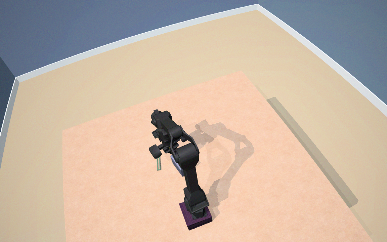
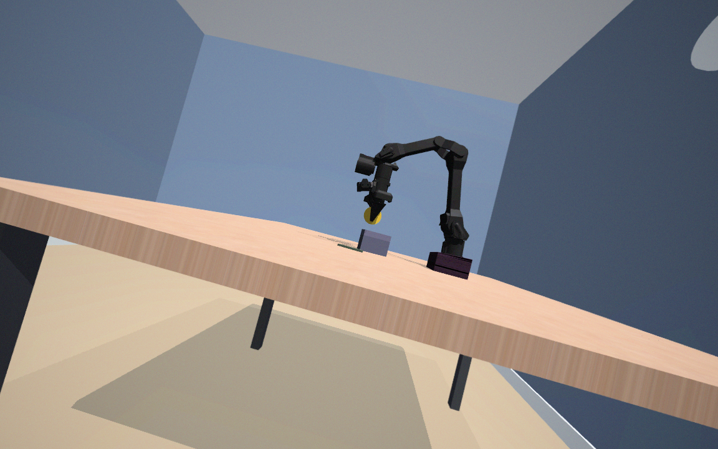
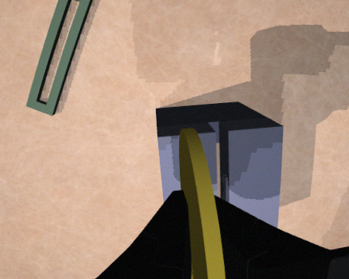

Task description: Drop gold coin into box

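Note:
My gripper (image 2: 373, 218) (image 3: 188, 201) is shut on the gold coin (image 2: 367, 216) (image 3: 199, 182), held on edge in the air above the box. In the top view the arm hides nearly all of the coin. The grey box (image 1: 176, 165) (image 2: 374, 243) (image 3: 256, 211) stands below. Its dark slot (image 3: 223, 163) shows in the wrist view, a little right of the coin's far end; the coin slants slightly across the slot's line there. My fingers hide the slot's near part. The green holder (image 1: 159, 169) (image 2: 344, 246) (image 3: 46, 58) is empty and lies beside the box.
The arm's purple base block (image 1: 199, 224) (image 2: 449, 265) stands on the pinkish table top (image 1: 113, 186) (image 2: 518, 304), on the far side of the box from the holder. Arm shadows fall over the table and part of the lid.

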Available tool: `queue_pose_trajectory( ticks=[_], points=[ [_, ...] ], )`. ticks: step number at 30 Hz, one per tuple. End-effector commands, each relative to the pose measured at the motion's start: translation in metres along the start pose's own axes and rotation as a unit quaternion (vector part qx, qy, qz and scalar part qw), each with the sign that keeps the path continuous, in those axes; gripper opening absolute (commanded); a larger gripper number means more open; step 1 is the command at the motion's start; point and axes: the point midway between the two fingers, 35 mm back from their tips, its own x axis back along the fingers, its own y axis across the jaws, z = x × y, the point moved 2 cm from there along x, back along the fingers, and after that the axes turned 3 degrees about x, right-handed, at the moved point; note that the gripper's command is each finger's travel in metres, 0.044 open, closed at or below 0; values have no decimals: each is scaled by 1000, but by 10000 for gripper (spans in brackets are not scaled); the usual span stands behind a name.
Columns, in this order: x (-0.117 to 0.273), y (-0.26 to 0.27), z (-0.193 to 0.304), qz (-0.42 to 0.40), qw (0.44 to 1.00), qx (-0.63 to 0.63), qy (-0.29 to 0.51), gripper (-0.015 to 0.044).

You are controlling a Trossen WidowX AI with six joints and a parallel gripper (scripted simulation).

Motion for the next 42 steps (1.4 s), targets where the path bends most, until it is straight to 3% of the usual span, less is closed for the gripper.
queue_pose_trajectory(
  ticks=[1, 13, 42],
  points=[
    [-1, -6, 10, -1, 1000, 0, 0, 0],
    [-3, -19, 35, 0, 1000, 0, 1, 0],
    [-5, -19, 37, 1, 1000, 1, 2, 0]
  ],
)
